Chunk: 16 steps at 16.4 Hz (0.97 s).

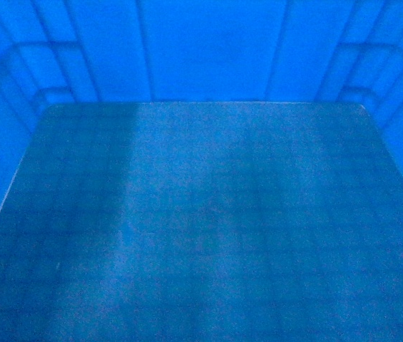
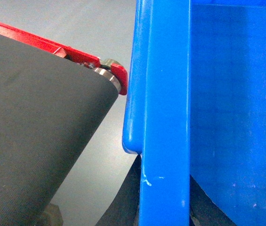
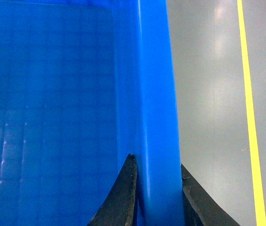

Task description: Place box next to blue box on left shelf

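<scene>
The box (image 1: 208,214) fills the head view: an open-top blue crate with ribbed walls and a glossy, faintly gridded floor, with nothing inside. In the left wrist view my left gripper (image 2: 165,202) is shut on the box's thick left rim (image 2: 165,94), one black finger (image 2: 128,202) outside and one inside. My right gripper (image 3: 157,162) is shut on the right rim (image 3: 154,84) in the same way, with a finger (image 3: 123,197) inside the wall. The other blue box and the left shelf are out of view.
A broad dark grey surface (image 2: 34,132) with a red edge piece (image 2: 76,54) and a metal bolt lies close to the left of the box. Grey floor (image 3: 208,94) with a yellow line (image 3: 249,108) runs along the box's right side.
</scene>
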Tool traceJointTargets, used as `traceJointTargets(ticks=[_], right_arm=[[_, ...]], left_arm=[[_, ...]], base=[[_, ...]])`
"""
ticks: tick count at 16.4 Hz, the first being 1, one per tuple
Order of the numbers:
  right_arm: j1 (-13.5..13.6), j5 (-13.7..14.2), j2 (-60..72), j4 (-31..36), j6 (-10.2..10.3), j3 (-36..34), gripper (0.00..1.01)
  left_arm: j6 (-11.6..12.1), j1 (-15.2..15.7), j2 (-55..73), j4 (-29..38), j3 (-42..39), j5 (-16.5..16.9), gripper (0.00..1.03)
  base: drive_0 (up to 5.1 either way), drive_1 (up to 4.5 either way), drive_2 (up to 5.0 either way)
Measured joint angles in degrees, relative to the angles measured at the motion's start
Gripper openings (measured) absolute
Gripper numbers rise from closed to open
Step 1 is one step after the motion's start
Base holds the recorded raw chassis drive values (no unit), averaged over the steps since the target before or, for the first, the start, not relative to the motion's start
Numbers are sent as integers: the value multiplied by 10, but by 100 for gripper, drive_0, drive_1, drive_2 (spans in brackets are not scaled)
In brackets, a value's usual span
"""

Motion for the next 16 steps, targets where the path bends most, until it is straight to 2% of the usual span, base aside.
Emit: traceJointTargets(ticks=[16], right_arm=[[0, 0, 0, -1, 0, 0, 12]], left_arm=[[0, -1, 0, 0, 0, 1, 8]], base=[[-132, -132, -132]])
